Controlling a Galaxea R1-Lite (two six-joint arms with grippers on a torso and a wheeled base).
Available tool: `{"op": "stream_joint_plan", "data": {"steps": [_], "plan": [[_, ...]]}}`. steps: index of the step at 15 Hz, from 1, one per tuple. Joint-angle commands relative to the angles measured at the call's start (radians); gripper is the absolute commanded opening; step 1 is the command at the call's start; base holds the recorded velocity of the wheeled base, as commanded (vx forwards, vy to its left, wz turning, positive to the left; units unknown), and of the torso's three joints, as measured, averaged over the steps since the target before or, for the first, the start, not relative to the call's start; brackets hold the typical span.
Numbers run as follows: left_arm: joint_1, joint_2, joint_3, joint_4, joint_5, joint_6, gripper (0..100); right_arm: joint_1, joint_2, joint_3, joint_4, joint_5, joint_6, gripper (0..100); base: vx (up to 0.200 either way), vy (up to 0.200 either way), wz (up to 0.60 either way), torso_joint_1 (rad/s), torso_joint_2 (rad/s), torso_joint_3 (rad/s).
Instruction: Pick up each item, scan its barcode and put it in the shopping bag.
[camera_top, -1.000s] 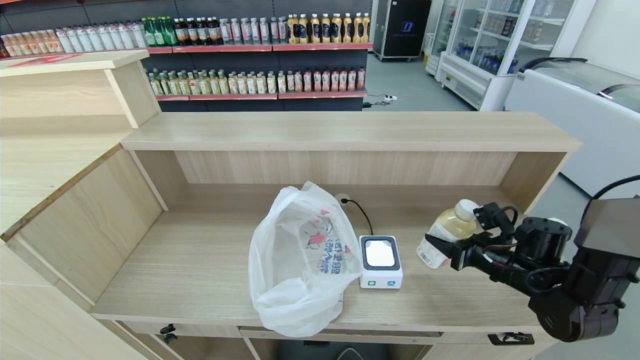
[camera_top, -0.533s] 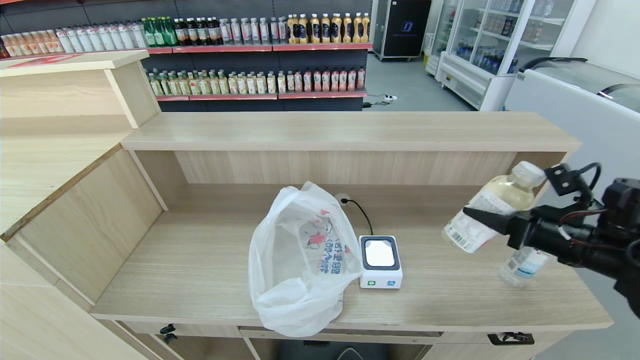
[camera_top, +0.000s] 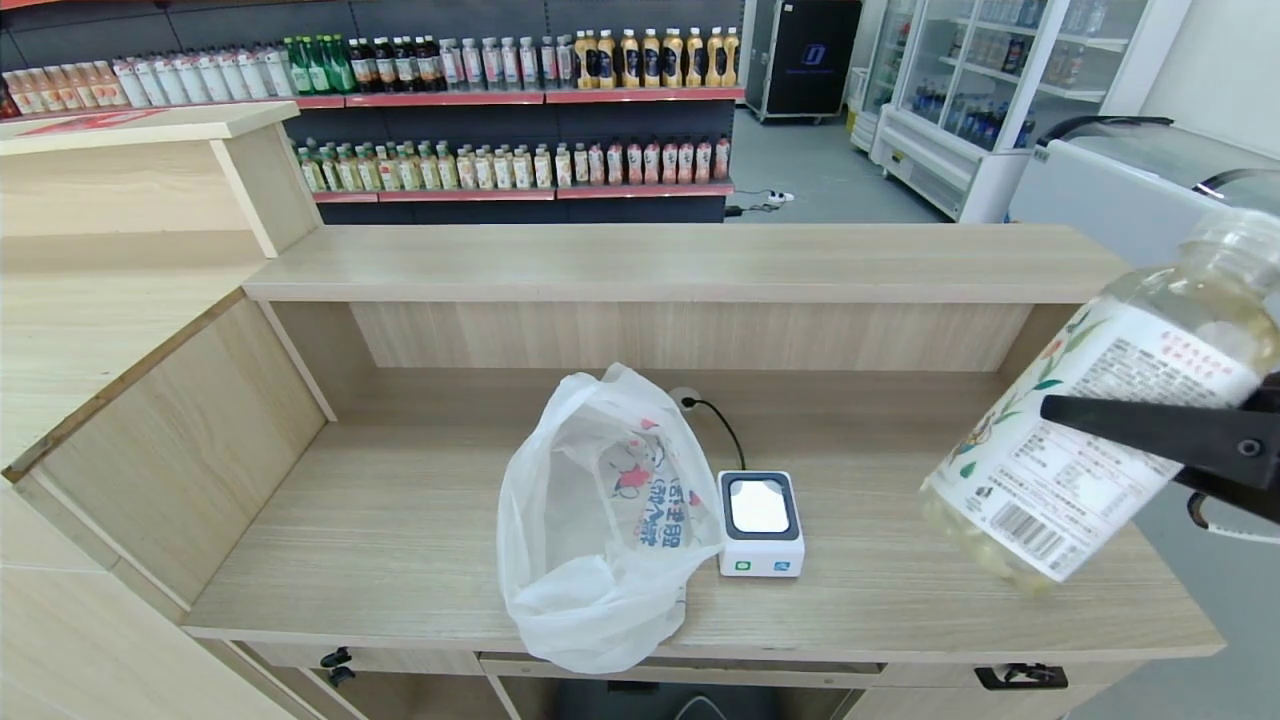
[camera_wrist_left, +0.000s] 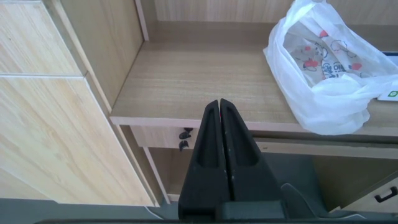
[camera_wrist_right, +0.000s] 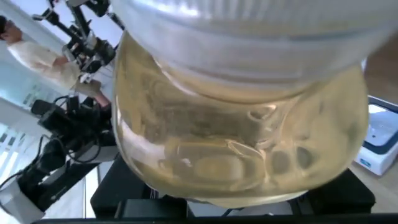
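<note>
Got the bottle (camera_top: 1100, 400) clamped in the right fingers (camera_top: 1150, 432), squeezed round the label. Held up in the air, tilted, over the right end of the bench (camera_top: 380, 540), cap end up and away, barcode facing the head camera. Over on the left, seeing the left fingers (camera_wrist_left: 219, 118) pressed tight together on nothing, out in front of the bench. Also spotting the white shopping bag (camera_top: 600, 520) slumped open mid-bench, right up against the little white scanner (camera_top: 760, 522).
</note>
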Motion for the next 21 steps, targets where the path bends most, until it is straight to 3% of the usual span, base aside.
{"op": "stream_joint_plan", "data": {"steps": [1,3,7,15,21], "plan": [[0.001,0.0,0.0,0.0,0.001,0.0,0,0.083,-0.077,-0.034,0.011,-0.001,0.002,0,0.0,0.0,0.0,0.0,0.0,0.0],[0.001,0.0,0.0,0.0,0.001,0.0,0,0.112,-0.069,-0.062,0.018,0.002,0.009,0,0.0,0.0,0.0,0.0,0.0,0.0],[0.001,0.0,0.0,0.0,0.001,0.0,0,0.172,-0.075,-0.137,0.023,0.002,0.175,0,0.0,0.0,0.0,0.0,0.0,0.0],[0.001,0.0,0.0,0.0,-0.001,0.0,0,0.178,-0.038,-0.126,0.026,-0.012,0.183,0,0.0,0.0,0.0,0.0,0.0,0.0],[0.001,0.0,0.0,0.0,0.001,0.0,0,0.309,-0.029,-0.126,0.026,-0.263,0.178,0,0.0,0.0,0.0,0.0,0.0,0.0]]}}
